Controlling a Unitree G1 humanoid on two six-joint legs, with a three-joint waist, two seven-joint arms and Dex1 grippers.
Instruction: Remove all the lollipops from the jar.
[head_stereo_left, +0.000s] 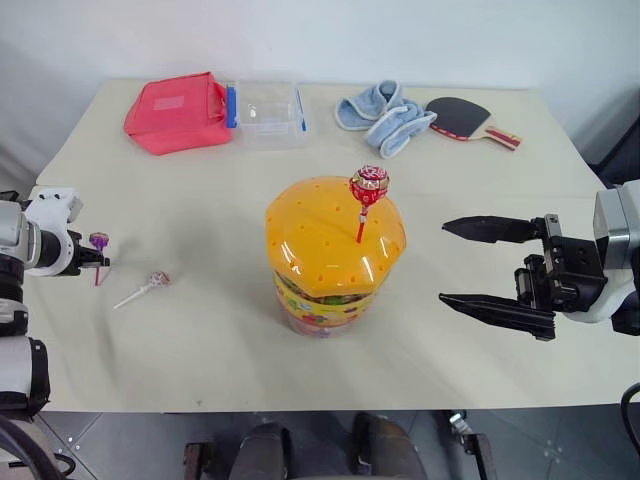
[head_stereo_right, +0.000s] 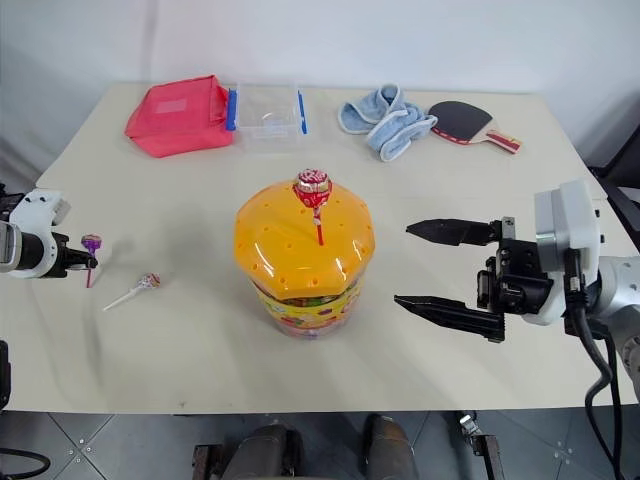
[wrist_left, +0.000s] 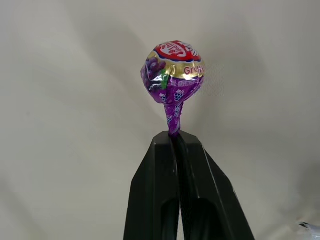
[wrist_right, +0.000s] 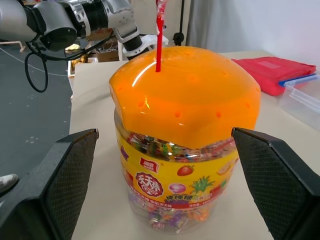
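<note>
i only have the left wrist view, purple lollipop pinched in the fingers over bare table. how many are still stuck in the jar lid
Observer: One. A red lollipop stands on its red stick in the orange lid of the jar.
Operator: any already on the table
Observer: Yes, a pink lollipop on a white stick lies flat on the table, between the left gripper and the jar.
Operator: wheres the right gripper
Observer: The right gripper hangs to the jar's right, fingers wide apart and pointing at the jar, not touching it.
Operator: my lollipop above anything
Observer: No, the purple lollipop hangs near the table's left edge, beside the pink one.
</note>
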